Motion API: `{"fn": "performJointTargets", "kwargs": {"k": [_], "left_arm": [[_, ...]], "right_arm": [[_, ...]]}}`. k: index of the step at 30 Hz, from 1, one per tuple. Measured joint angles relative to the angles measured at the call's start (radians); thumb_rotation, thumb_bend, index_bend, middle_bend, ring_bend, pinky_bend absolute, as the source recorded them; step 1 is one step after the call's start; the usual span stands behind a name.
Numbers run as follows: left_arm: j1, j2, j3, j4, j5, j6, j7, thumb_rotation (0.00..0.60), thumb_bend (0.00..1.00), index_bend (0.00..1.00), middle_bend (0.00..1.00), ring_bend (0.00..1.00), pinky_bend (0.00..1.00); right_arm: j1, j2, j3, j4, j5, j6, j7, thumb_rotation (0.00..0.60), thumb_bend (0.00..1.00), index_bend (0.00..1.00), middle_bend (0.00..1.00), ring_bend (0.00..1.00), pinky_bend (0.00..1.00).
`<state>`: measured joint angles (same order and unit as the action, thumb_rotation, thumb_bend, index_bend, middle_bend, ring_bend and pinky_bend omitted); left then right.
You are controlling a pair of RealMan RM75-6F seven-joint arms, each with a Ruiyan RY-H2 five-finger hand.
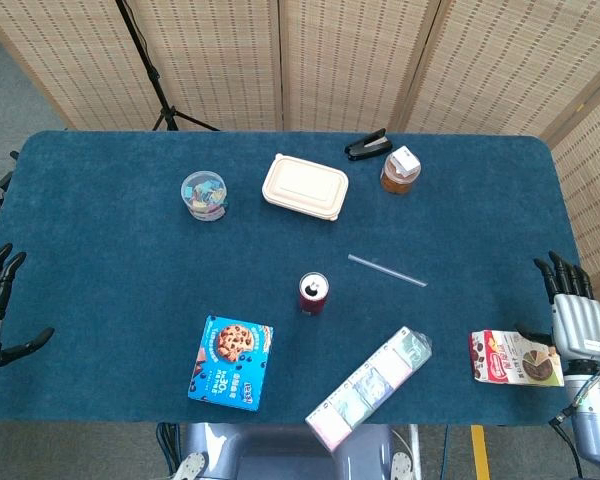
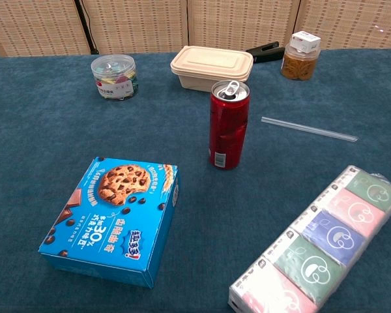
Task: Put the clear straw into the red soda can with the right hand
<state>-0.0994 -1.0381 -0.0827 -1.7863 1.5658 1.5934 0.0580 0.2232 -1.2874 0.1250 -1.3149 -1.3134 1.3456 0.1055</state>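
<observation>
My right hand (image 1: 576, 310) waits open and holds nothing, at the right edge of the surface (image 1: 100, 230). The clear straw (image 1: 386, 270) lies flat near the middle, just beside the red soda can (image 1: 313, 294). I should pinch it near one end, then tilt it upright over the opening.

Lighting is even and bright in both views — diffuse, apparently from overhead. Shadows are soft and short; the red soda can (image 2: 229, 124) casts only a faint one. Its top rim carries slight glare. Focus is sharp throughout — no motion blur.
</observation>
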Motion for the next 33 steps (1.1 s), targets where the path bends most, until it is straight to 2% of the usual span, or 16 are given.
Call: {"fn": "performJointTargets", "kwargs": {"k": [7, 12, 19, 24, 33], "left_arm": [[-0.003, 0.009, 0.010, -0.009, -0.005, -0.024, -0.002, 0.600, 0.09, 0.00, 0.00, 0.00, 0.00], [-0.012, 0.013, 0.003, -0.012, -0.031, -0.046, -0.006, 0.600, 0.09, 0.00, 0.00, 0.00, 0.00], [-0.018, 0.024, -0.008, -0.019, -0.058, -0.062, -0.024, 0.600, 0.09, 0.00, 0.00, 0.00, 0.00], [-0.021, 0.027, -0.010, -0.019, -0.066, -0.072, -0.028, 0.600, 0.09, 0.00, 0.00, 0.00, 0.00], [-0.027, 0.032, -0.010, -0.022, -0.071, -0.085, -0.036, 0.600, 0.09, 0.00, 0.00, 0.00, 0.00]], "right_arm": [[0.010, -0.011, 0.011, -0.006, -0.018, 0.000, 0.003, 0.600, 0.00, 0.12, 0.00, 0.00, 0.00], [0.059, -0.006, 0.037, -0.042, -0.045, -0.016, -0.021, 0.600, 0.00, 0.17, 0.00, 0.00, 0.00], [0.167, 0.002, 0.097, -0.127, -0.028, -0.138, -0.045, 0.600, 0.00, 0.29, 0.00, 0.00, 0.00], [0.253, -0.018, 0.158, -0.170, 0.107, -0.261, -0.095, 0.600, 0.00, 0.35, 0.00, 0.00, 0.00], [0.415, -0.123, 0.248, -0.184, 0.456, -0.396, -0.226, 0.600, 0.00, 0.38, 0.00, 0.00, 0.00]]}}
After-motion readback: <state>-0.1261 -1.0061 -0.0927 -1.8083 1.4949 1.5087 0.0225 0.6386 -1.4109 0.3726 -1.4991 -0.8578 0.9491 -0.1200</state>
